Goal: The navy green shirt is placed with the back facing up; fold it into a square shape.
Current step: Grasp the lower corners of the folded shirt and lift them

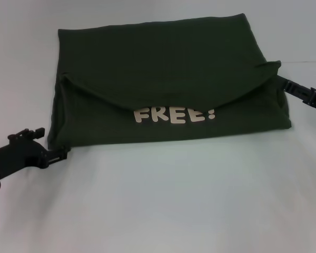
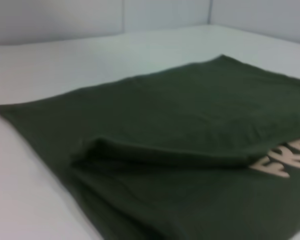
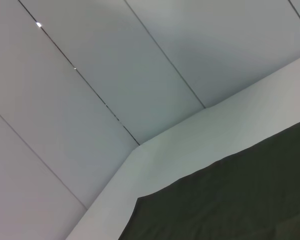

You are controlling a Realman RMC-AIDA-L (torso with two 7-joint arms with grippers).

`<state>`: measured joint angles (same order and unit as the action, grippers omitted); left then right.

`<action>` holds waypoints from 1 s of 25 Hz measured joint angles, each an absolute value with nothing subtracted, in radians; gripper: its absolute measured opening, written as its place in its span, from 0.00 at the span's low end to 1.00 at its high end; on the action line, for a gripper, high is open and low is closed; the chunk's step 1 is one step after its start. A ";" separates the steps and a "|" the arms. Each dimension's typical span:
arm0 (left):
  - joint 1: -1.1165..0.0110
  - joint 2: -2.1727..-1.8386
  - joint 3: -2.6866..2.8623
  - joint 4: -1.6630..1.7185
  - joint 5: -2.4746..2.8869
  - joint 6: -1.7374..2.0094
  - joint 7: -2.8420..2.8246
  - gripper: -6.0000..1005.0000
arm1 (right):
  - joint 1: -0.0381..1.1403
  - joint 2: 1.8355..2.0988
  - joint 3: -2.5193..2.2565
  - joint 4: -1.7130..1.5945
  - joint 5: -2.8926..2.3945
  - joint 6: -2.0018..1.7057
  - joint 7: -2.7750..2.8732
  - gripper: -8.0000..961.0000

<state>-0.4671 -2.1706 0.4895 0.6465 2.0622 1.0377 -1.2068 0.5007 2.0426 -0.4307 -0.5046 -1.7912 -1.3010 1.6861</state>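
The large dark olive-green cotton shirt point(image 1: 163, 79) lies folded on the white table point(image 1: 174, 200) across the upper middle of the frame, cream "FREE!" letters point(image 1: 175, 114) showing under a flap. The left gripper point(image 1: 62, 154) sits at its lower-left corner, the right gripper point(image 1: 284, 83) at its right edge; the left pincer grips no cloth, and whether the right one does I cannot tell

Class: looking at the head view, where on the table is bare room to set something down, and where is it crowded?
Bare table lies in front of the navy green shirt, toward the robot. It is crowded at the shirt's near left corner by the left gripper and at its right edge by the right gripper.
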 joint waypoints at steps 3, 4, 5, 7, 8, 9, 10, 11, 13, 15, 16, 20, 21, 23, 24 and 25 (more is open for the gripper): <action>-0.469 -2.171 0.511 0.646 2.081 1.038 -1.201 0.85 | 0.502 2.044 -0.429 -0.504 -1.791 -1.293 1.688 0.72; -0.470 -2.171 0.518 0.645 2.089 1.037 -1.201 0.85 | 0.502 2.045 -0.429 -0.504 -1.791 -1.291 1.689 0.72; -0.472 -2.171 0.524 0.645 2.098 1.037 -1.200 0.84 | 0.502 2.046 -0.428 -0.504 -1.791 -1.290 1.689 0.72; -0.478 -2.171 0.531 0.643 2.116 1.032 -1.200 0.84 | 0.502 2.047 -0.427 -0.503 -1.790 -1.289 1.689 0.72; -0.480 -2.171 0.534 0.643 2.120 1.028 -1.201 0.84 | 0.502 2.047 -0.427 -0.502 -1.790 -1.288 1.689 0.72; -0.481 -2.171 0.536 0.643 2.122 1.024 -1.203 0.84 | 0.502 2.048 -0.427 -0.502 -1.790 -1.288 1.689 0.72; -0.483 -2.171 0.538 0.642 2.122 1.020 -1.204 0.84 | 0.501 2.048 -0.427 -0.502 -1.790 -1.287 1.690 0.72; -0.484 -2.171 0.539 0.642 2.122 1.017 -1.204 0.84 | 0.500 2.049 -0.427 -0.501 -1.790 -1.286 1.690 0.72; -0.486 -2.171 0.541 0.641 2.122 1.009 -1.204 0.84 | 0.498 2.049 -0.427 -0.500 -1.790 -1.284 1.690 0.72; -0.490 -2.171 0.542 0.636 2.122 0.996 -1.204 0.84 | 0.497 2.051 -0.427 -0.497 -1.790 -1.284 1.690 0.72; -0.493 -2.170 0.543 0.631 2.122 0.988 -1.203 0.84 | 0.496 2.052 -0.427 -0.495 -1.790 -1.283 1.690 0.72; -0.502 -2.168 0.544 0.619 2.122 0.968 -1.201 0.82 | 0.494 2.052 -0.426 -0.492 -1.790 -1.281 1.690 0.72; -0.504 -2.168 0.547 0.618 2.122 0.965 -1.201 0.82 | 0.494 2.052 -0.426 -0.492 -1.790 -1.280 1.690 0.72; -0.505 -2.168 0.551 0.617 2.122 0.966 -1.203 0.81 | 0.493 2.052 -0.425 -0.492 -1.789 -1.279 1.690 0.72; -0.505 -2.168 0.551 0.617 2.123 0.967 -1.204 0.80 | 0.492 2.052 -0.425 -0.492 -1.789 -1.279 1.690 0.72; -0.506 -2.167 0.551 0.617 2.123 0.971 -1.205 0.79 | 0.492 2.052 -0.425 -0.492 -1.788 -1.279 1.690 0.72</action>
